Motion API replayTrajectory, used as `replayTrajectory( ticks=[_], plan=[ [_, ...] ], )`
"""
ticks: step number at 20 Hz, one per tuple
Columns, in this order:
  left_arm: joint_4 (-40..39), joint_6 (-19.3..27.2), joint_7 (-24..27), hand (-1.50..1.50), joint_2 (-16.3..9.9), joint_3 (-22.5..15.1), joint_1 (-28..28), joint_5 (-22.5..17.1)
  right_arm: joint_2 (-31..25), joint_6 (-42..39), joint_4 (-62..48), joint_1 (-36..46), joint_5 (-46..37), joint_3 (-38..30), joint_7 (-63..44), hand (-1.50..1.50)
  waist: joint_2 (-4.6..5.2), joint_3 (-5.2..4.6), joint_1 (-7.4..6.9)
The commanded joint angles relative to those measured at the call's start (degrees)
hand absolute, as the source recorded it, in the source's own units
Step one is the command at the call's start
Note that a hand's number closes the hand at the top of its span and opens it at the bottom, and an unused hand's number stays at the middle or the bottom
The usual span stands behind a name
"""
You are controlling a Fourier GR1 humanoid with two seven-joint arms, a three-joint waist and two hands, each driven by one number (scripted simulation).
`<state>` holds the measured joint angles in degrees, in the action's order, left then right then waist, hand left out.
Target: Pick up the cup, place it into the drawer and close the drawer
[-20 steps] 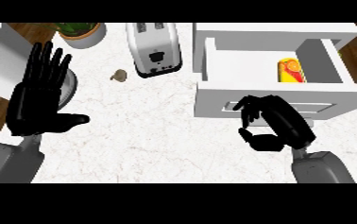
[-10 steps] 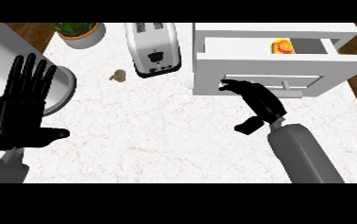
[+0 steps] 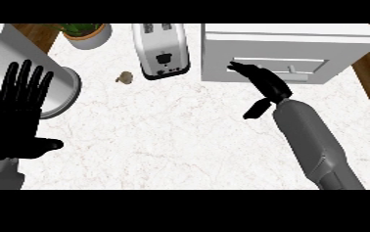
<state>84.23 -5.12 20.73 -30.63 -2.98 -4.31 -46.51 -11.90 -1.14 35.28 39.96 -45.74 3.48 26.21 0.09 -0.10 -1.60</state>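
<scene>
Head view shows the right hand, fingers straight and holding nothing, pressed flat to the drawer front to keep it shut, the cup out of sight, the left hand resting open.

A shiny silver two-slot toaster is sitting on the white marble counter, a small brown lump lying just left, a potted green plant sitting top-left.
</scene>
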Motion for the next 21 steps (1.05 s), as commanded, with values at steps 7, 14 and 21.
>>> replayTrajectory(
  ticks=[7,14,21],
  plan=[
    [-3.1,-3.0,0.8,-1.5,1.4,0.9,-1.6,1.8,-5.4,-1.5,-19.5,13.4,0.3,-5.5,6.2,-1.5,1.27,0.22,-1.51],
    [-2.6,-1.3,-0.1,-1.5,3.1,-0.2,-3.2,2.8,-7.2,-2.3,-23.0,17.2,1.1,-7.3,6.3,-1.5,1.87,0.28,-2.51],
    [-3.8,-1.8,0.7,-1.5,3.1,-0.2,-3.6,4.4,-7.8,-1.7,-25.0,17.1,0.7,-7.3,8.1,-1.5,1.95,0.28,-2.84]
  ],
)
